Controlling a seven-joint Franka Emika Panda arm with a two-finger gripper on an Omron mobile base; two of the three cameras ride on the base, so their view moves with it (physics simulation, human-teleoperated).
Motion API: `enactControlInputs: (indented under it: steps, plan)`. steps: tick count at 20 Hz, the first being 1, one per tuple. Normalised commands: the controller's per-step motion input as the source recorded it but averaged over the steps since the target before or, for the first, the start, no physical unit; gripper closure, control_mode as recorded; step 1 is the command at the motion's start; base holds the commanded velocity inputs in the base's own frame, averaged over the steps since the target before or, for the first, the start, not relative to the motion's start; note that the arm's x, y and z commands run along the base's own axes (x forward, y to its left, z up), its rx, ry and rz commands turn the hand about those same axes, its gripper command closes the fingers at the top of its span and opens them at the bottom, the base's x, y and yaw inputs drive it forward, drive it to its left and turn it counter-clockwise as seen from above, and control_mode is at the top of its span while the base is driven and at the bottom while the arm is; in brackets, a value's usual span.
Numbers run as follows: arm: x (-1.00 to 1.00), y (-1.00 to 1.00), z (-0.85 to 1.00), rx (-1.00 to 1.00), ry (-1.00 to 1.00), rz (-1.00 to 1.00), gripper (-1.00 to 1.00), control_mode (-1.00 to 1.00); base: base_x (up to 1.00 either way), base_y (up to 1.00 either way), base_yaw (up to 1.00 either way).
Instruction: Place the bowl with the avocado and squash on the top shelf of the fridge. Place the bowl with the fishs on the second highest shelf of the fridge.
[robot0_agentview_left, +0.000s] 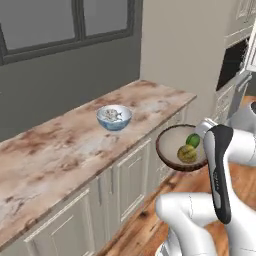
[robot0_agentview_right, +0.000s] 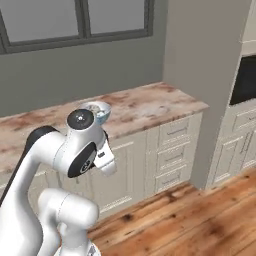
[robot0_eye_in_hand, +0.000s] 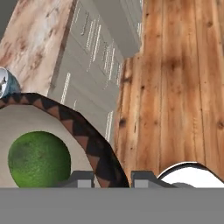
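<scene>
Currently the brown bowl (robot0_agentview_left: 175, 148) hangs off the desk (robot0_agentview_left: 65, 150) edge over wood floor (robot0_eye_in_hand: 175, 87), pinched at its rim by the end effector (robot0_eye_in_hand: 113, 178), one finger inside, one outside. Judged rigid, light; avocado (robot0_agentview_left: 193, 140) and squash (robot0_agentview_left: 187, 153) loose, may roll if tilted. Fish bowl (robot0_agentview_left: 114, 117) sits on the desk.
</scene>
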Motion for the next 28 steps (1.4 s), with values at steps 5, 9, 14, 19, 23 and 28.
enactControlInputs:
  steps: [5,9,14,19,23,28]
  plan:
    - [0.00,0.00,0.00,0.00,0.00,0.00,1.00,1.00,0.00,-0.20,-0.87]
    - [0.00,0.00,0.00,0.00,0.00,0.00,1.00,1.00,0.00,-0.32,-0.84]
    - [0.00,0.00,0.00,0.00,0.00,0.00,1.00,1.00,0.34,-0.42,-0.69]
    - [0.00,0.00,0.00,0.00,0.00,0.00,1.00,1.00,1.00,-0.30,-0.35]
    - [0.00,0.00,0.00,0.00,0.00,0.00,1.00,1.00,1.00,-0.01,-0.08]
    - [0.00,0.00,0.00,0.00,0.00,0.00,1.00,1.00,1.00,0.00,-0.07]
